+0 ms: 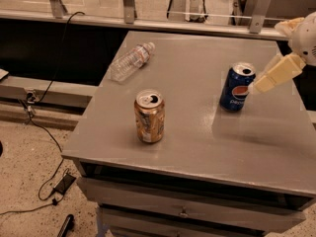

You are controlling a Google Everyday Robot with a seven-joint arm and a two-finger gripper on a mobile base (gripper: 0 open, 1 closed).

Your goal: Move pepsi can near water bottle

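Observation:
The pepsi can (237,88) stands upright on the right part of the grey table (197,132); it is dark blue with a round logo and a silver top. The water bottle (130,61) lies on its side near the table's far left edge, cap pointing to the back right. My gripper (261,84) reaches in from the right edge of the view, its cream-coloured finger (275,74) just right of the pepsi can and close to its upper side.
A gold-brown can (149,116) stands upright at the table's front left. Drawers (182,211) sit under the tabletop. A metal rail (148,23) runs behind the table. Cables (44,132) lie on the floor at the left.

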